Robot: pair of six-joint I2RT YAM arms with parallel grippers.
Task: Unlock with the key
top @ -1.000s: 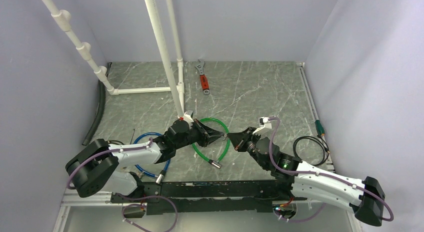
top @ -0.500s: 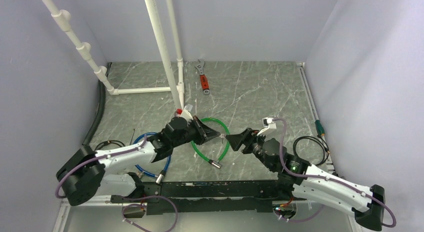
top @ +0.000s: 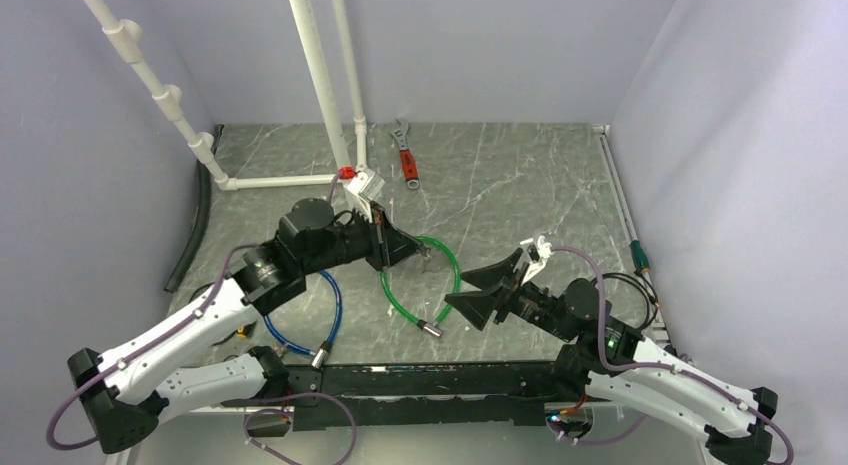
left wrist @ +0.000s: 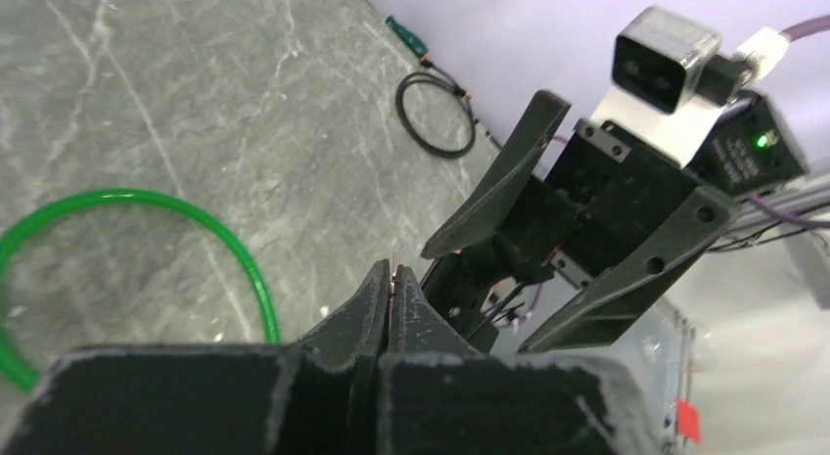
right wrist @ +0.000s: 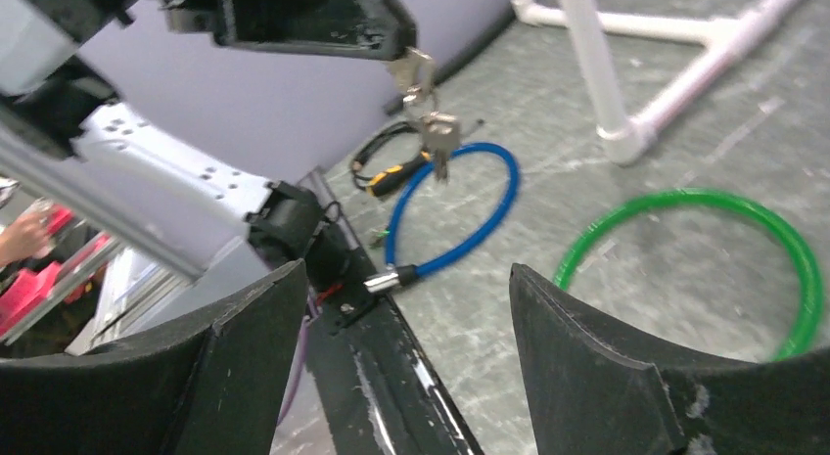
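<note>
A small silvery key bunch [right wrist: 431, 117] hangs from my left gripper [right wrist: 396, 54], which is shut on the top key. In the top view the key [top: 426, 258] dangles above the green cable loop [top: 452, 285], at the tip of the left gripper [top: 416, 251]. The left wrist view shows the jaws pressed together on a thin metal edge at the left gripper [left wrist: 391, 272]. My right gripper [top: 458, 288] stands wide open and empty just right of the key. The green cable's silver lock end [top: 432, 328] lies on the floor. The blue cable [right wrist: 470, 215] has its lock end [right wrist: 387, 279] near the front rail.
White pipes [top: 325, 95] rise at the back left. A red-handled wrench [top: 407, 163] lies at the back. A black cable coil [top: 625, 295] and a green-handled screwdriver [top: 638, 253] sit by the right wall. A black hose [top: 195, 225] runs along the left wall.
The right gripper opened, let go of the key and moved up. The left gripper kept the key and pulled back to the left and up.
</note>
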